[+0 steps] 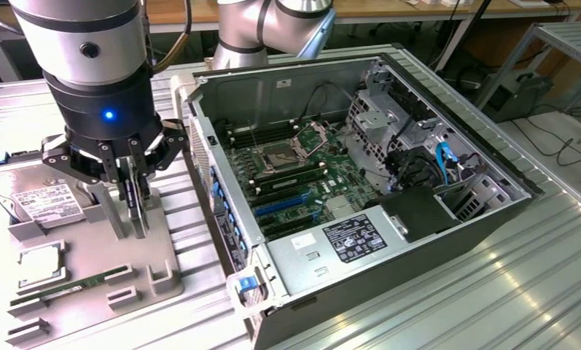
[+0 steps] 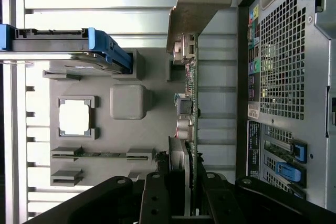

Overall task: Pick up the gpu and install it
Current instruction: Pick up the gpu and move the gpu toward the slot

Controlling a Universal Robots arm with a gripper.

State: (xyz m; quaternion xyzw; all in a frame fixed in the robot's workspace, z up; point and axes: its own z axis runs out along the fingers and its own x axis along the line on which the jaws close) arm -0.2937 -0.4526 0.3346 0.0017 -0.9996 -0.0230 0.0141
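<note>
One gpu (image 2: 190,103) — edge-up at the grey tray (image 1: 95,255), jaws clamped on it | hard drive (image 1: 33,200) label unreadable

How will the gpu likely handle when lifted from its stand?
Probably stiff: the gpu is a thin board seen edge-on, standing upright. Likely fragile, with exposed components along it. The metal bracket may make one end heavier.
</note>
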